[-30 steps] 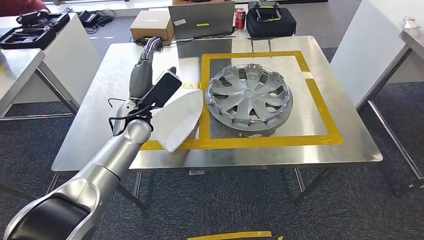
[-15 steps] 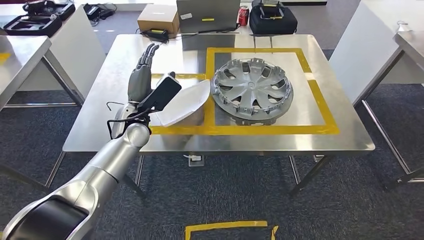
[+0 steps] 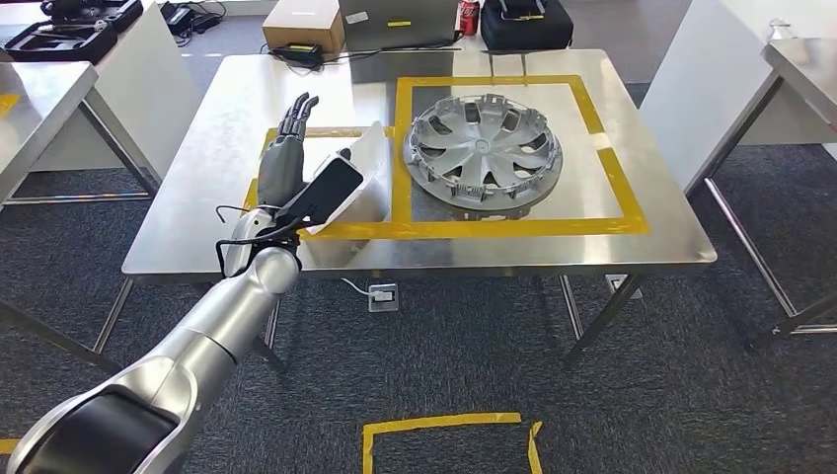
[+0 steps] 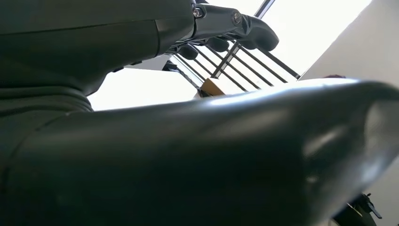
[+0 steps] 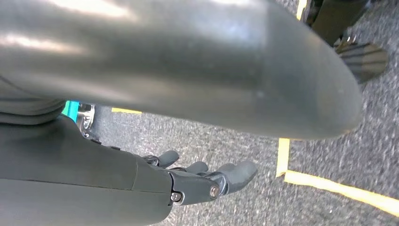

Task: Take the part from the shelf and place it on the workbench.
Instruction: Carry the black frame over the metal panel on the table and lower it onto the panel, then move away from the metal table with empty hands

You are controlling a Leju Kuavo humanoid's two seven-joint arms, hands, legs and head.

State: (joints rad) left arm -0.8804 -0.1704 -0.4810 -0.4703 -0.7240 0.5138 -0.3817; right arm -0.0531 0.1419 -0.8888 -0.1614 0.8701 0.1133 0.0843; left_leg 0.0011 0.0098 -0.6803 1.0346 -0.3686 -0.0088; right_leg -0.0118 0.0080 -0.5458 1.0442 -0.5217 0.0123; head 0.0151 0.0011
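The white curved part rests tilted on the steel workbench, in a small yellow-taped box just left of the silver hubcap. My left hand is raised beside the part with its fingers stretched straight. Its dark thumb crosses in front of the part's near edge, and I see no grip on the part. In the left wrist view the fingers are extended with nothing in them. My right hand hangs over the carpet, its fingers loosely apart and holding nothing.
A cardboard box, a red can and a black bag stand along the workbench's far edge. Other tables stand at the left and right. Yellow tape marks the carpet near me.
The whole picture has shifted, so the camera has moved back from the workbench. The white part is still beside the hubcap.
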